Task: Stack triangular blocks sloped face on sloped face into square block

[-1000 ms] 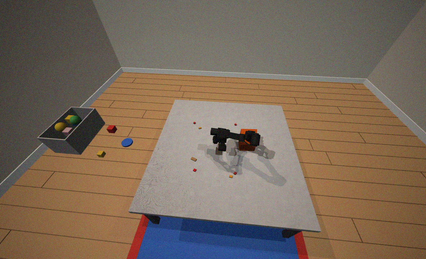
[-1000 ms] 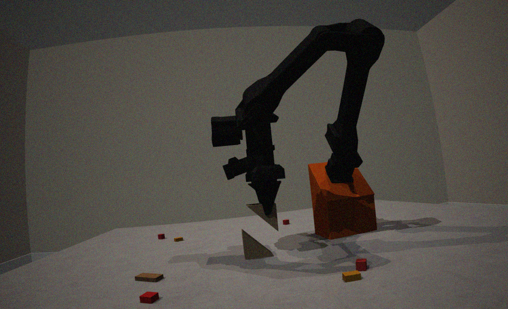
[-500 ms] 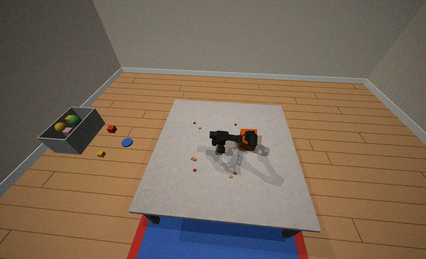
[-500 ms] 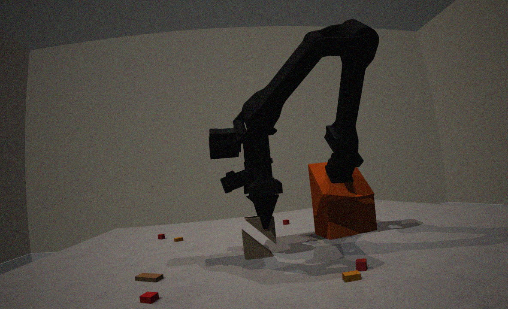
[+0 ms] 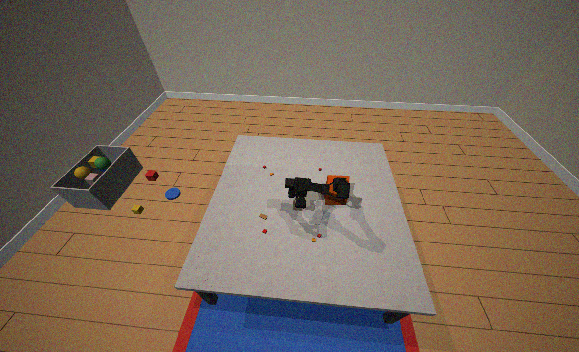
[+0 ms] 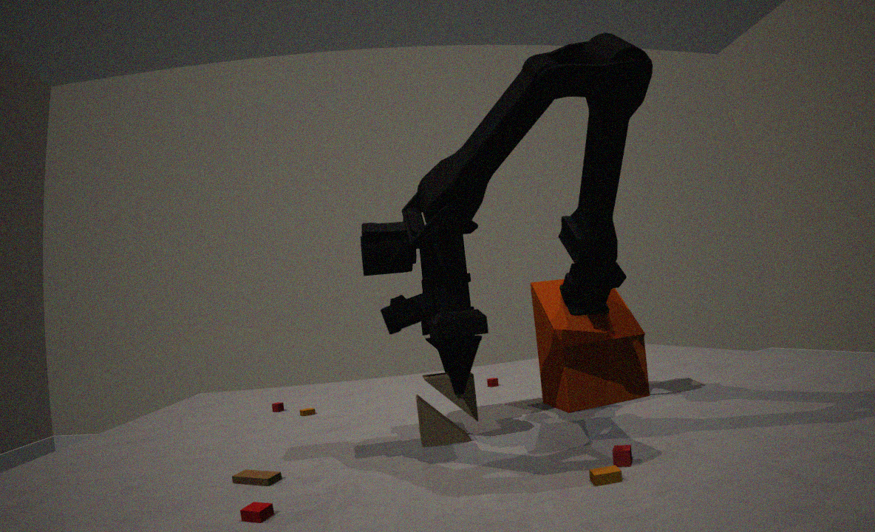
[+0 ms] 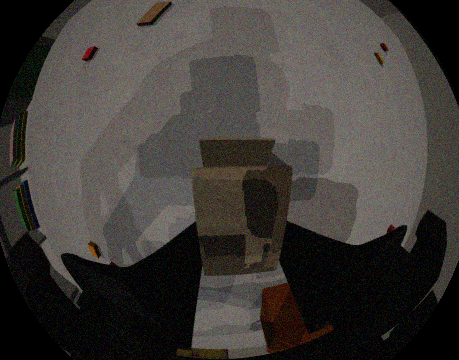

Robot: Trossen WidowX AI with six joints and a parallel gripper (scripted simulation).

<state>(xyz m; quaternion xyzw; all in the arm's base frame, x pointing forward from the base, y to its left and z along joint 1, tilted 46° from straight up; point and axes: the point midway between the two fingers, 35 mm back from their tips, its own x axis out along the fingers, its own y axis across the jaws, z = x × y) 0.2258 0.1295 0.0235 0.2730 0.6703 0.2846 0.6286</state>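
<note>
One brown triangular block (image 6: 432, 428) (image 7: 237, 153) rests on the table (image 5: 309, 271), with its upright face to the left and its slope falling to the right in the exterior view. My gripper (image 5: 300, 205) (image 6: 459, 391) (image 7: 237, 225) points down and is shut on the other triangular block (image 6: 469, 405) (image 7: 221, 215). The held block has its flat face up and its slope facing down over the lower slope. In the exterior view a gap shows between the slopes, and the held block sits slightly to the right. In the top view the arm largely hides both blocks.
The orange base box (image 5: 331, 201) (image 6: 593, 370) carries the arm. A flat brown slab (image 5: 263, 216) (image 6: 256, 477) (image 7: 154, 13), small red blocks such as one (image 5: 264, 231) (image 6: 256, 512) (image 7: 90, 53) near it, and small yellow blocks such as one (image 5: 314, 239) (image 6: 605, 475) lie around.
</note>
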